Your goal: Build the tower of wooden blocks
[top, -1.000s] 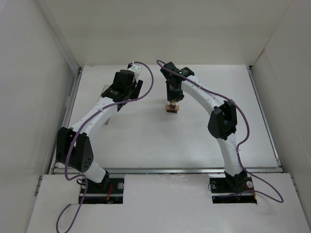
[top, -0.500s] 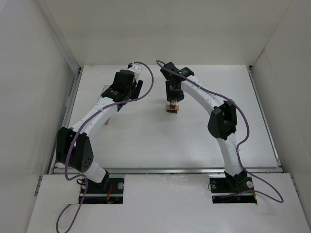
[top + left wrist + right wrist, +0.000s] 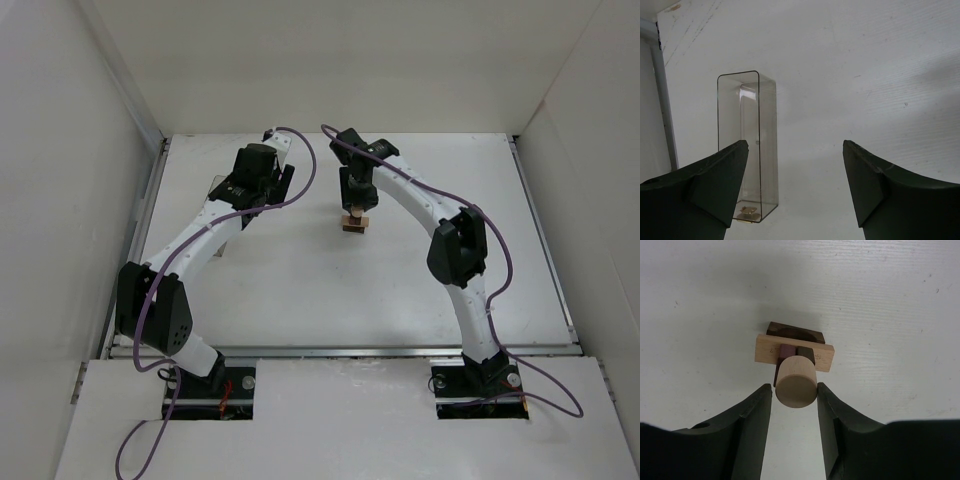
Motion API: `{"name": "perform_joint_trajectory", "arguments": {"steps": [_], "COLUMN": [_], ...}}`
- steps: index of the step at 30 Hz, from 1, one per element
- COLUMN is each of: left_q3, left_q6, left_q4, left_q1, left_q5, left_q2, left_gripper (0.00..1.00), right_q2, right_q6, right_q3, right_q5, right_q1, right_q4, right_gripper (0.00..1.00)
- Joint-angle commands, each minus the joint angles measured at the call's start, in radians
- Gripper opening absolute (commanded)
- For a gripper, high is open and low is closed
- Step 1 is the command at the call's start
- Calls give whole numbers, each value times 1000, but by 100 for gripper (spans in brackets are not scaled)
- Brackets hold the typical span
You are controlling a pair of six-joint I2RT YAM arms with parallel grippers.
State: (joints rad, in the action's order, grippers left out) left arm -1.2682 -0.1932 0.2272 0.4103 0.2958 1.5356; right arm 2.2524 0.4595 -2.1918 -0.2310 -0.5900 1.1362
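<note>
The right hand (image 3: 795,388) stood narrowly apart, fingers flanking the pale cylinder (image 3: 796,377) at 9 and 3 o'clock; whether they pinched it could not be told. The cylinder topped dark cubes (image 3: 805,354) on a tan slab (image 3: 766,349), just 12 o'clock of the middle of the desk (image 3: 890,300). The left hand (image 3: 795,150) gaped wide and empty, a clear box (image 3: 747,145) at its 9 o'clock.

White table (image 3: 300,290): tower (image 3: 353,222), clear box (image 3: 747,150)

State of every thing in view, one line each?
left gripper, open, holding nothing
right gripper, fingers close beside the cylinder, contact unclear
cylinder, upright, over the dark cubes
slab, flat, on a dark block, cubes on top
clear box, unheld, on the table
</note>
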Motion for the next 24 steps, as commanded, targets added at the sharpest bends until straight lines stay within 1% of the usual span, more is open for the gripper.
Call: {"name": "perform_joint_trajectory", "arguments": {"steps": [1,4,15,17,18,21,22,24], "left_q3": [7,7,16,16,16,16,16,16], "left_q6": [6,6,6,6,6,6,6,6], "left_q4": [-26,-26,-26,-26,-26,-26,-26,-26], "left_q1": [-1,-1,-1,-1,-1,-1,-1,-1], "left_q5": [0,0,0,0,0,0,0,0], "left_q2": [-51,-51,-51,-51,-51,-51,-51,-51], "left_gripper": [74,74,74,74,74,74,74,74], "right_q2": [-17,-17,-17,-27,-27,-36,-36,-48], "right_q6": [-8,-8,-8,-8,-8,-8,-8,-8], "right_q3": [-3,-3,15,15,15,15,15,15], "right_q5": [10,10,1,1,1,-8,-17,-18], "right_q1": [6,6,6,6,6,6,6,6], "right_q4": [-29,-29,-38,-38,-38,-38,-38,-38], "right_gripper": [47,44,44,46,49,54,58,61]}}
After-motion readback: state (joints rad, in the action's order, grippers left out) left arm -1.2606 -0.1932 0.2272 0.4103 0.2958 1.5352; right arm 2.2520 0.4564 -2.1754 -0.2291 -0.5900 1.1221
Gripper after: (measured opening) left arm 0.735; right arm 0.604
